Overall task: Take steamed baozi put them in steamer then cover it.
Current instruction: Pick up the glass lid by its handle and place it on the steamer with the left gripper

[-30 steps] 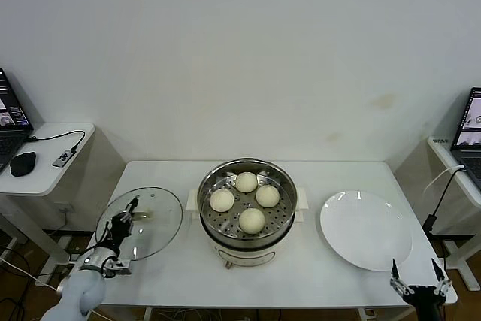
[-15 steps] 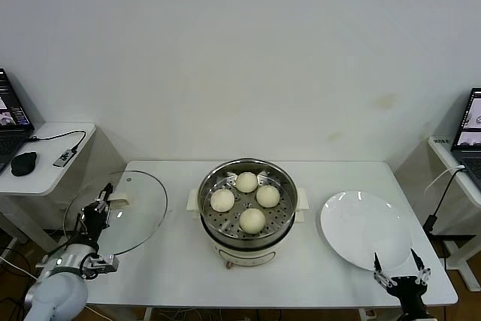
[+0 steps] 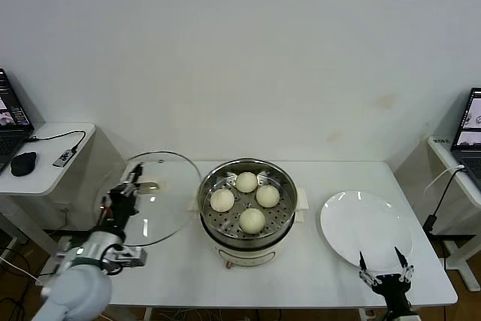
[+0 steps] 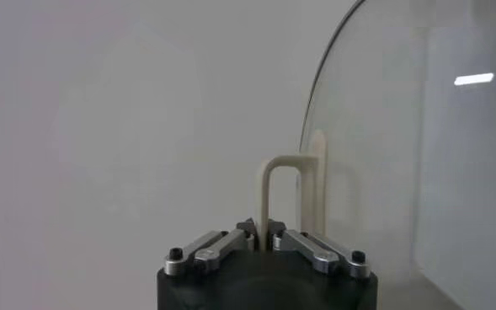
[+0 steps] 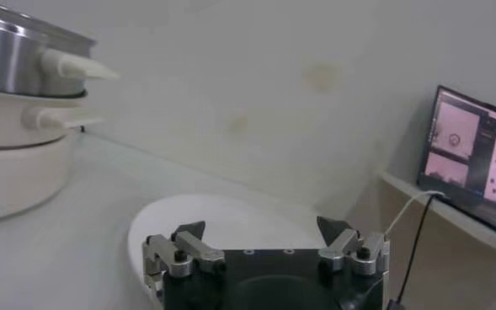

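Your four steamed baozi [image 3: 246, 200] already sit in the steamer [image 3: 247, 195], spread over its perforated floor, none stacked on another. So the loading part looks done, and what is left for you is the covering.

The cover [image 3: 148, 198] is off the surface and held tilted in the air just beside the steamer on your left, its near rim close to the steamer's rim but not yet over it. Your left hand [image 3: 119, 209] has it by the cream-white handle: in the left wrist view the fingers [image 4: 302, 242] are closed down tight on the foot of the handle loop [image 4: 291, 189], with the glass disc standing edge-on behind it. The steamer is open to the air, and the baozi are fully in view from above.

To finish, you would need to carry the cover across until it is centred over the steamer, level it, and lower it so the metal rim seats all the way round. Because the cover is tilted now, watch that one edge does not catch the steamer's rim first.

Your right hand [image 3: 385, 275] is drifting slowly left, low along the near edge of the surface, beside the white plate [image 3: 365, 228], which is bare. Its fingers are spread wide with nothing between them.

No brand, label or legible writing shows on the steamer, the cover or the plate. The laptop screen [image 5: 472, 148] off to the right shows content too small to read.
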`<act>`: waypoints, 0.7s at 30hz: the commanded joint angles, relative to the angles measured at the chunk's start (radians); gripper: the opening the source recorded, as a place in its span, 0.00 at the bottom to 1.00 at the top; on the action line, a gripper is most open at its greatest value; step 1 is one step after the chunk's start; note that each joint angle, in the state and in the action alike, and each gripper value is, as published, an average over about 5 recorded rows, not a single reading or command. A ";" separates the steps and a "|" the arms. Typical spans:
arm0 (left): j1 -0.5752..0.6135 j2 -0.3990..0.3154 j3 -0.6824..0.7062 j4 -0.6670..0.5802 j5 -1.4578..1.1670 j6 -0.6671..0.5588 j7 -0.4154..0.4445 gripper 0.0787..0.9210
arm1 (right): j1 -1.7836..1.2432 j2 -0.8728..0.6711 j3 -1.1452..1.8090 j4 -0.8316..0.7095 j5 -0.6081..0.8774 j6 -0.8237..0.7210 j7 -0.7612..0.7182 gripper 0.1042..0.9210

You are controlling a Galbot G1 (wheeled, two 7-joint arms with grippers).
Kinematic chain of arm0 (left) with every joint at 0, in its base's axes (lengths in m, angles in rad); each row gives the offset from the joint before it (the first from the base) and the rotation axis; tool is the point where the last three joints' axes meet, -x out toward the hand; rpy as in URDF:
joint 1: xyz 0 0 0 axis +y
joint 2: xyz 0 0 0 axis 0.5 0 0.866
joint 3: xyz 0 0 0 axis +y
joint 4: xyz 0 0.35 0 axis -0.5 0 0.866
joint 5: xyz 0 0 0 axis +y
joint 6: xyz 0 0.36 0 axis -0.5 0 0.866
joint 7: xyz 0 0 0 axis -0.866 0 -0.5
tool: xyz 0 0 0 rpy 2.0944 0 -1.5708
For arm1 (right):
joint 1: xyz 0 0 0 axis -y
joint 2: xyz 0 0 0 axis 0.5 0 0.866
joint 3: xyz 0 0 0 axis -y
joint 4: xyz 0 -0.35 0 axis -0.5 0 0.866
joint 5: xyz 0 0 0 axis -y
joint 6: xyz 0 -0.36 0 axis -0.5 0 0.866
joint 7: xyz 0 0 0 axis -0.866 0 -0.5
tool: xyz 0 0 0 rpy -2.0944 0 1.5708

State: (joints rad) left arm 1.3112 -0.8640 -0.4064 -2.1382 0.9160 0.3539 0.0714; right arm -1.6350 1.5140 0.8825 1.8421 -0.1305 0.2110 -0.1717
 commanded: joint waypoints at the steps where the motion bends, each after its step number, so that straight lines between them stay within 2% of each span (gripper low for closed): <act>1: -0.267 -0.009 0.359 -0.018 0.046 0.167 0.112 0.08 | 0.026 0.036 -0.041 -0.009 -0.081 -0.005 0.013 0.88; 6: -0.329 -0.120 0.402 0.057 0.152 0.186 0.172 0.08 | 0.040 0.048 -0.062 -0.036 -0.123 -0.005 0.027 0.88; 16: -0.373 -0.361 0.428 0.164 0.371 0.185 0.249 0.08 | 0.058 0.061 -0.077 -0.049 -0.171 -0.022 0.048 0.88; 21: -0.380 -0.451 0.438 0.190 0.437 0.186 0.275 0.08 | 0.057 0.062 -0.081 -0.056 -0.175 -0.020 0.051 0.88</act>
State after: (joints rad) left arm 0.9956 -1.0914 -0.0409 -2.0245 1.1641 0.5140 0.2718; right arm -1.5850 1.5681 0.8143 1.7972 -0.2686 0.1937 -0.1275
